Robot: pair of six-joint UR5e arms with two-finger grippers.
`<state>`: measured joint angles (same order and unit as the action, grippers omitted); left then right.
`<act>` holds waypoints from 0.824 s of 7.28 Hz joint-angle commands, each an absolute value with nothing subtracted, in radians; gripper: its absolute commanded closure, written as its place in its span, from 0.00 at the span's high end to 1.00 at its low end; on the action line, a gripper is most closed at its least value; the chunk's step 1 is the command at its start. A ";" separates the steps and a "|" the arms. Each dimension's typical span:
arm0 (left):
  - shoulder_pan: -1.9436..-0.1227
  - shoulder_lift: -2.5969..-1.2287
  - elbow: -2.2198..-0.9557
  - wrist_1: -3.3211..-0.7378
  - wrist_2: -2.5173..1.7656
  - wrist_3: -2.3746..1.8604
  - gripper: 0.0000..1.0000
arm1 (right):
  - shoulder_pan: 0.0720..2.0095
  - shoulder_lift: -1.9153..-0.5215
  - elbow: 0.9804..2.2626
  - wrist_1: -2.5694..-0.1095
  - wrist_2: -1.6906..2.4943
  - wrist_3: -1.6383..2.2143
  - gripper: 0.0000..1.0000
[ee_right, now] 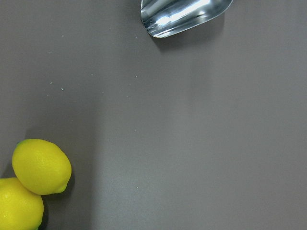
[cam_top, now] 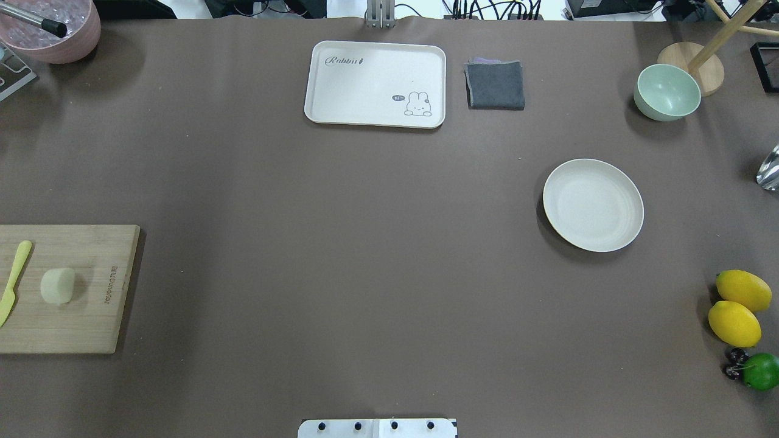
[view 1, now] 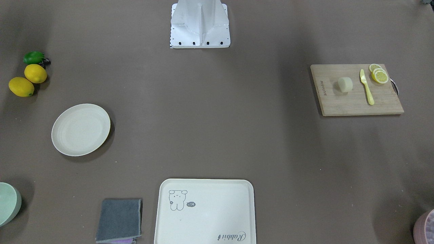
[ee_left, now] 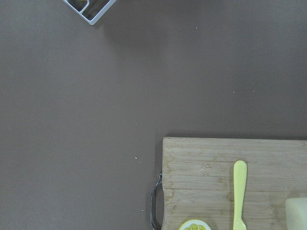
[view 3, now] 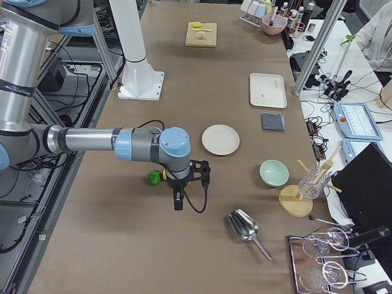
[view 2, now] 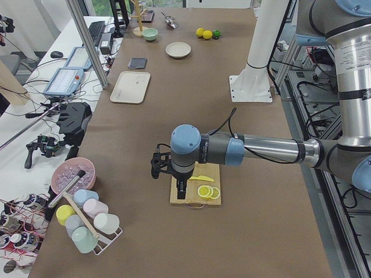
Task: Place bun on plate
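The bun [view 1: 345,84] [cam_top: 58,285] is a pale cream lump lying on a wooden cutting board [view 1: 356,105]. Only its corner shows in the left wrist view [ee_left: 297,213]. The round cream plate [view 1: 80,129] [cam_top: 593,205] sits bare on the brown table, far across from the bun. My left gripper [view 2: 181,194] hangs over the board's outer end, by the lemon slices. Only the exterior left view shows it, and it is open. My right gripper [view 3: 177,205] hangs over the table beside the lime. Only the exterior right view shows it, and it is also open.
A yellow knife [view 1: 367,87] and lemon slices [view 1: 379,74] share the board. Two lemons [cam_top: 736,307] and a lime [cam_top: 761,371] lie near the plate. A rabbit tray [cam_top: 374,84], grey cloth [cam_top: 495,85] and green bowl [cam_top: 667,92] line the far edge. A metal scoop [ee_right: 182,17] lies nearby.
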<state>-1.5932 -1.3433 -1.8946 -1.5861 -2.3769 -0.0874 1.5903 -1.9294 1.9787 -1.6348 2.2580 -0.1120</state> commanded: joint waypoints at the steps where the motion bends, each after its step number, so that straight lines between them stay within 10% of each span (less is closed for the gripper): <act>1: -1.595 -1.341 -1.908 -1.586 -2.379 -0.087 0.98 | 1.591 -1.930 1.979 -1.632 2.258 -0.112 1.00; 6: -1.591 -1.411 -1.933 -1.632 -2.358 -0.028 0.98 | 1.617 -1.919 1.979 -1.628 2.286 -0.109 1.00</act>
<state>-1.5891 -1.3706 -1.9300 -1.6273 -2.3548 -0.0314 1.6010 -1.9245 1.9771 -1.6282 2.2830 -0.1091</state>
